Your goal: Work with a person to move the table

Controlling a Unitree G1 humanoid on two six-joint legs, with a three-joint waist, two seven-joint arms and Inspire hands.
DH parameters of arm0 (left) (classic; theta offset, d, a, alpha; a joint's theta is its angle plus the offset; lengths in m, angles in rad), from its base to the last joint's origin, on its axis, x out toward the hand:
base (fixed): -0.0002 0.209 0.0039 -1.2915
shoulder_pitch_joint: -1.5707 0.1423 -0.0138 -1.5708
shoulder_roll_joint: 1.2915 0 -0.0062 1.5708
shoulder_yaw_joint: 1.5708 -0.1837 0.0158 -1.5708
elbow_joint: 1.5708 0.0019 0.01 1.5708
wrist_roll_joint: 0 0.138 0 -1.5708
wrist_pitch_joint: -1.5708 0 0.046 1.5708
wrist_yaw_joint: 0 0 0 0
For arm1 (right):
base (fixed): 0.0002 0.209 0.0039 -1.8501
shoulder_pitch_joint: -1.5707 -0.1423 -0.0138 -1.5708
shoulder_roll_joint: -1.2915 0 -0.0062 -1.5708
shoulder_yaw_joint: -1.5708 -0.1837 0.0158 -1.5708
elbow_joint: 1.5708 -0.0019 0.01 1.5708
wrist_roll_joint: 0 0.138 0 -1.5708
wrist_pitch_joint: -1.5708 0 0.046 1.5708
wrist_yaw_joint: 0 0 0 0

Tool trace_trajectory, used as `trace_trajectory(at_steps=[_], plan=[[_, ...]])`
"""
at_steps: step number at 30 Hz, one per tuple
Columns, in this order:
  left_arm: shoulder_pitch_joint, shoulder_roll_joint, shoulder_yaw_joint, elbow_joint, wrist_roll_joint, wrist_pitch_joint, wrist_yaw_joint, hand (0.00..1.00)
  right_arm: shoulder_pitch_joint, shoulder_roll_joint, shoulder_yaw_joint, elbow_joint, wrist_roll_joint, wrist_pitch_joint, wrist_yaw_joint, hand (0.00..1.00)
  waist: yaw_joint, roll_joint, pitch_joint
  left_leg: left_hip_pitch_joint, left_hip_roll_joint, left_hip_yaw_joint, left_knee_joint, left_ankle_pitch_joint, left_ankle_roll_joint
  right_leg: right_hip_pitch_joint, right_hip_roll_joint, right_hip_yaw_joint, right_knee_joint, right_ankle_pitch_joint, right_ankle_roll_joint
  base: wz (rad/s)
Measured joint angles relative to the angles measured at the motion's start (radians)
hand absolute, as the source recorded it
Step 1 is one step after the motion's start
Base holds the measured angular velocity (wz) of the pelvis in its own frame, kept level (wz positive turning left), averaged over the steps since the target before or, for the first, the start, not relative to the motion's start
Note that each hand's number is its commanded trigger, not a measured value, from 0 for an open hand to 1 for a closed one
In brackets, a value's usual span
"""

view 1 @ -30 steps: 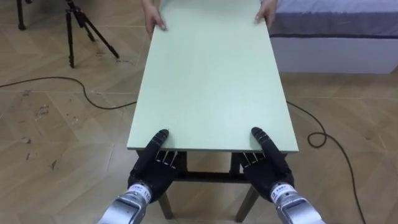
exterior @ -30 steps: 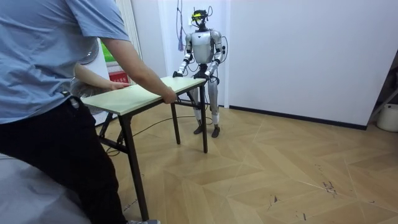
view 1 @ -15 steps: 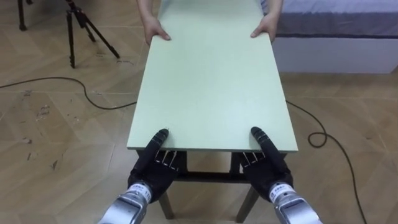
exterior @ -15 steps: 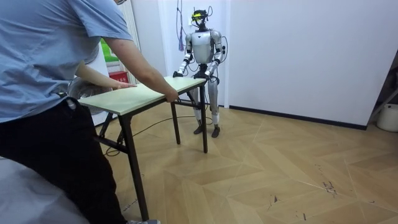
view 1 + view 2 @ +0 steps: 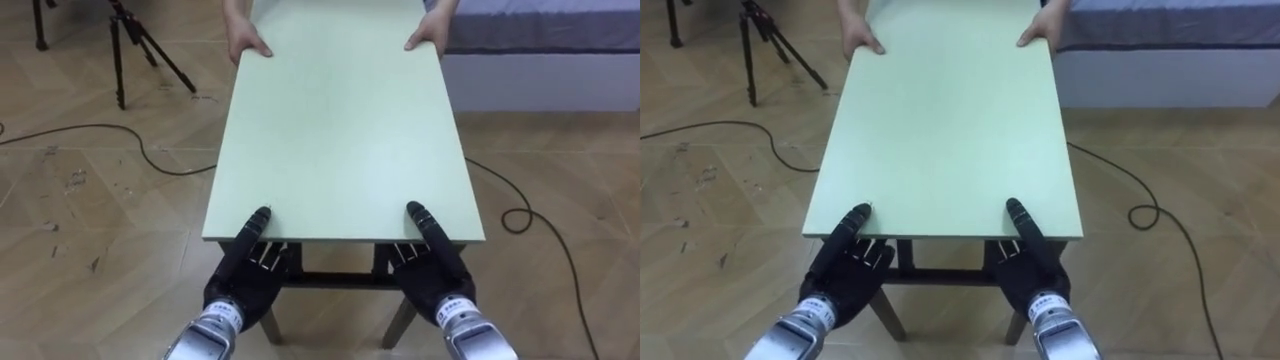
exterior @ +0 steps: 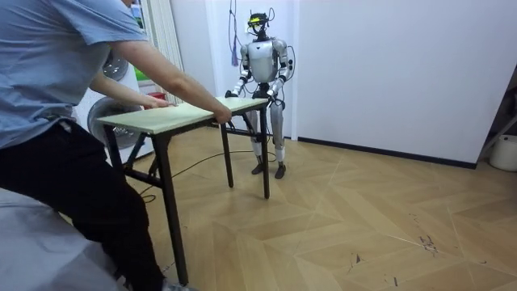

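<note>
**Table gripped at one short end and both long sides**

Nearest, the left hand (image 5: 243, 278) and right hand (image 5: 432, 272) clamp the near short edge of the table (image 5: 340, 130), one beside each corner. Their thumbs lie on the pale green top and their fingers are tucked beneath it, pinching the board. The robot stands at this end, and the table stretches away from it over the wood floor (image 5: 90, 210). Partway to the far end a person's hands (image 5: 247, 44) hold the two long sides. A tripod (image 5: 135, 45) stands to the left of that end and a bed (image 5: 540, 40) to the right.

The top looks stiff and smooth. It should carry without flexing, though it may slip under the thumbs. The dark legs add some weight, shared between two carriers. Holding the short edges near the corners suits it best, with the top kept level.
</note>
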Motion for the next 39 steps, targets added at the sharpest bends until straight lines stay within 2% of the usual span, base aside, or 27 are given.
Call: trace_trajectory(at_steps=[6,10,15,21,23,27,31,39], plan=[[0.008,-0.003,0.004,-0.038,0.022,0.0,-0.011,1.0,0.013,0.0,0.0,-0.033,-0.003,-0.013,0.021,1.0,-0.006,0.003,-0.0029,0.009,0.001,0.001,0.001,0.0,0.0,0.008,-0.001,-0.001,0.0,0.0,0.0,0.0],[0.063,-0.001,-0.001,-0.115,0.028,-0.004,-0.011,1.0,0.066,-0.003,0.022,-0.096,0.003,-0.038,0.039,1.0,-0.004,0.005,-0.0044,0.011,0.002,0.004,0.0,0.0,0.0,0.008,-0.001,0.0,0.0,0.0,0.0,-0.01],[0.107,-0.001,-0.008,-0.176,0.017,-0.019,-0.011,1.0,0.085,-0.008,0.044,-0.122,0.009,-0.06,0.081,1.0,-0.005,0.002,-0.0065,-0.002,0.002,0.003,0.0,0.0,0.0,-0.009,-0.001,0.004,0.002,0.0,0.0,-0.03],[0.187,0.002,-0.048,-0.245,0.008,-0.067,-0.021,1.0,0.147,-0.029,0.084,-0.195,-0.009,-0.103,0.09,1.0,-0.003,-0.007,-0.0101,-0.001,0.003,0.003,-0.001,0.0,0.0,-0.01,0.001,0.007,0.002,0.0,0.0,-0.03],[0.206,0.002,-0.051,-0.245,0.008,-0.073,-0.046,1.0,0.16,-0.029,0.087,-0.197,-0.014,-0.11,0.111,1.0,-0.003,-0.015,-0.008,-0.002,0.004,0.002,-0.001,0.0,0.0,-0.01,0.001,0.005,0.002,0.0,0.0,0.0],[0.22,0.002,-0.058,-0.245,0.008,-0.091,-0.059,1.0,0.169,-0.03,0.096,-0.197,-0.012,-0.116,0.127,1.0,0.0,-0.025,-0.0051,-0.006,0.003,0.001,-0.001,0.0,0.0,-0.011,0.001,0.002,0.001,0.0,0.0,0.05],[0.223,0.004,-0.092,-0.245,0.008,-0.157,-0.062,1.0,0.168,-0.03,0.117,-0.197,-0.004,-0.143,0.134,1.0,0.0,-0.029,-0.004,-0.023,0.001,-0.001,0.0,0.0,0.0,-0.027,-0.002,-0.002,0.004,0.0,0.0,0.05],[0.241,0.02,-0.125,-0.245,0.007,-0.222,-0.063,1.0,0.171,-0.042,0.162,-0.197,0.025,-0.17,0.141,1.0,-0.002,-0.029,-0.002,-0.042,0.001,0.0,0.016,0.0,0.0,-0.043,0.0,-0.003,0.02,0.002,-0.003,0.0]])
